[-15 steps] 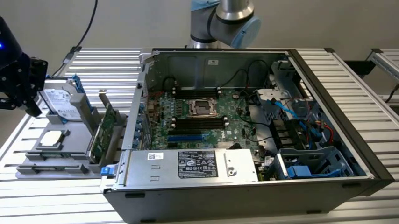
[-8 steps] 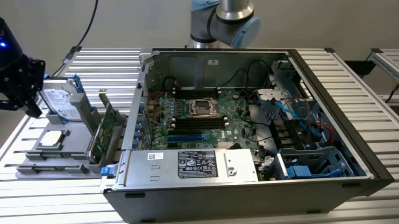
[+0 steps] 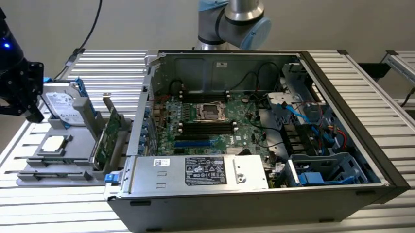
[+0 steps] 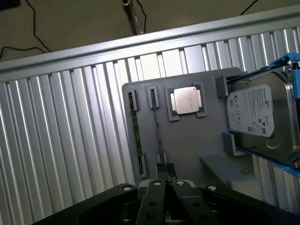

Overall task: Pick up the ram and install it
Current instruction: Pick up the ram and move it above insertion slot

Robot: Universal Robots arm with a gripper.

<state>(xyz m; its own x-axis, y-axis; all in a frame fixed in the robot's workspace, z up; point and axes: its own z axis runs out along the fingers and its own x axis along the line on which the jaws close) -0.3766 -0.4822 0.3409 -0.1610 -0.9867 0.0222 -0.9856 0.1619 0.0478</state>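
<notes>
The gripper is seen from the wrist with its two black, blocky fingers pressed fully together, and nothing can be made out between them. It hangs over a flat, matt grey tray that rests on a tabletop of ribbed, shiny aluminium slats. The ram stands on its long edge in the tray as a thin, narrow green strip, held at each end by a small grey clip and not touched by the fingers. Just beside it a second thin dark line runs parallel between two more clips; whether that is another stick or a bare groove cannot be told. Near these, a square processor with a dull metal lid is set in a shallow recess, and a boxy silver hard drive with a white label is cradled in a blue plastic frame. In the exterior view an open sheet-metal computer case lies beside the tray, its green motherboard carrying long black memory slots.
</notes>
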